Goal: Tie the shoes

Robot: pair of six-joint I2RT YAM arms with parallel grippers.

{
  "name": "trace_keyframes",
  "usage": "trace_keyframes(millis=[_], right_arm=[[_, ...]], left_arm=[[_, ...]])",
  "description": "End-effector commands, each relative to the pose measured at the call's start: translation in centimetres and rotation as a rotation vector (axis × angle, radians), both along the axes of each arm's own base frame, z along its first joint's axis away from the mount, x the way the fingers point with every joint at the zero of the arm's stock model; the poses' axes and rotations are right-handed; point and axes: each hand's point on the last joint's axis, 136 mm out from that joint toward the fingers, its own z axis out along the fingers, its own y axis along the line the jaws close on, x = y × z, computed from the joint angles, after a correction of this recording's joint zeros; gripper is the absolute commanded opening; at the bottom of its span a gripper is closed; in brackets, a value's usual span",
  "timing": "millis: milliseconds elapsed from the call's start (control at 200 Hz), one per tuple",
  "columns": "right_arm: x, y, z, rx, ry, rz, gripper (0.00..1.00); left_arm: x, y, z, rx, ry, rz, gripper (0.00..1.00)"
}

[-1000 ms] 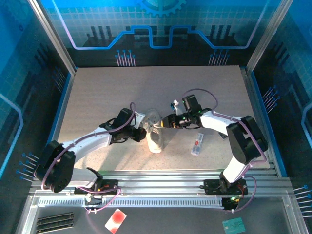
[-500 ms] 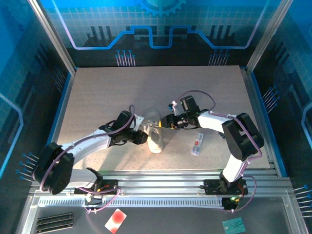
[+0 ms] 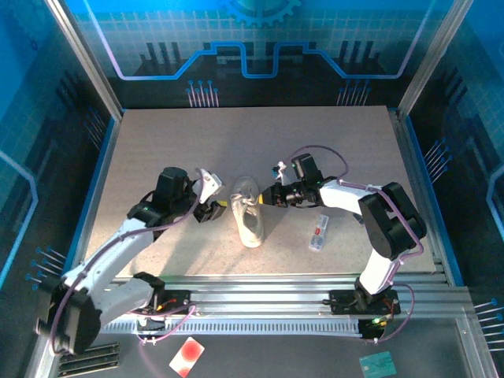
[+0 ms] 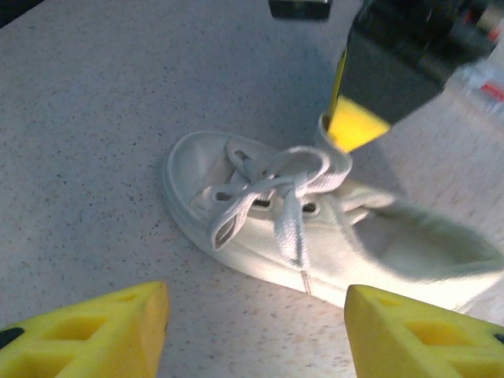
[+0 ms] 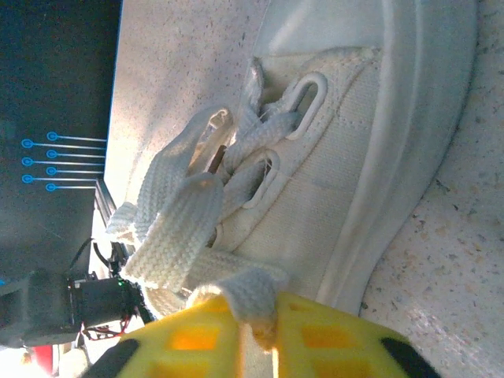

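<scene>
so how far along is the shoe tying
The laces on the white sneaker already look crossed into a loose bow. The right tool is pinching one lace loop; the left tool is open, apart from the shoe. Left, probably: pull the bow snug, release.

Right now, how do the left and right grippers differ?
The left gripper is open and empty; the right gripper is shut on a lace loop. The left gripper sits beside the sneaker, clear of it; the right gripper is at its laces. Both have yellow pads.
</scene>
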Motion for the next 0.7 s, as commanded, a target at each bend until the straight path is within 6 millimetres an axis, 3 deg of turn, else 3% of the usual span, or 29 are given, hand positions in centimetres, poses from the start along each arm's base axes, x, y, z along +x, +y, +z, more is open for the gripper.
trace_keyframes(millis=[0,70,200,490,695], right_arm=[[0.5,-0.2,0.8,0.011,-0.032,-0.018,0.09],[0.6,-0.4,0.8,0.012,-0.036,-0.027,0.03],[0.7,-0.9,1.0,0.002,-0.044,-0.045,0.00],[1.0,-2.7,1.7,-0.053,-0.115,-0.075,0.00],[1.2,-2.6,1.5,-0.061,-0.131,-0.057,0.00]], left_arm=[[1.1,-1.0,-2.3,0.115,-0.042,-0.171,0.64],[2.3,-1.4,-4.0,0.164,-0.022,-0.217,0.64],[4.2,-1.8,-6.5,0.222,-0.030,-0.275,0.64],[6.0,-1.4,-7.6,0.250,-0.046,-0.310,0.64],[6.5,-1.7,-7.9,0.211,-0.037,-0.347,0.63]])
